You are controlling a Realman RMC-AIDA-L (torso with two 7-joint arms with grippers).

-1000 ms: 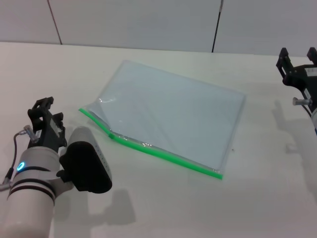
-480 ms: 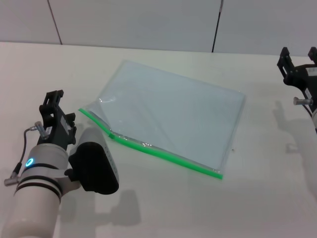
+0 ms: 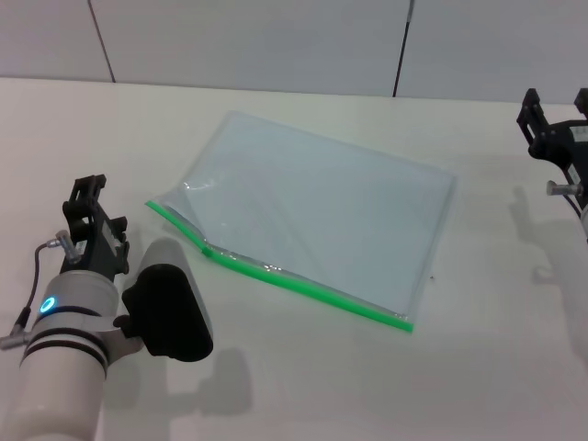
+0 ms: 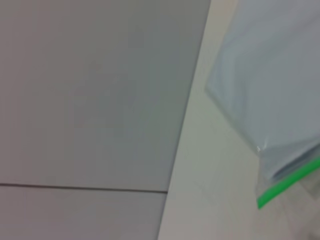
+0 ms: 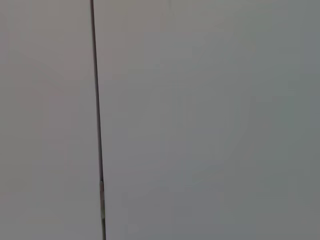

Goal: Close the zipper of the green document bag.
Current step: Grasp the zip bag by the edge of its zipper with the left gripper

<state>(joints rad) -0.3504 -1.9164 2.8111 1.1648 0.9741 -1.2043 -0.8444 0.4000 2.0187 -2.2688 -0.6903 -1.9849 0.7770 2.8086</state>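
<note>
The green document bag [image 3: 317, 216] lies flat mid-table, thin, limp and likely slippery, so the left gripper [image 3: 90, 220], empty beside its corner, should pinch the zipper [image 3: 276, 272] slider; the right gripper is open and empty

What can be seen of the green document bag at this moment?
The green document bag is a flat, translucent pale bluish plastic pouch lying skewed on the white table. The zipper, a thin bright green strip, runs along its near long edge. A small slider sits toward the left end of that edge; left of it the top sheet lifts slightly, so the mouth looks partly open there. Nothing touches it: the left claw hangs apart to its left, the right claw far right.
</note>
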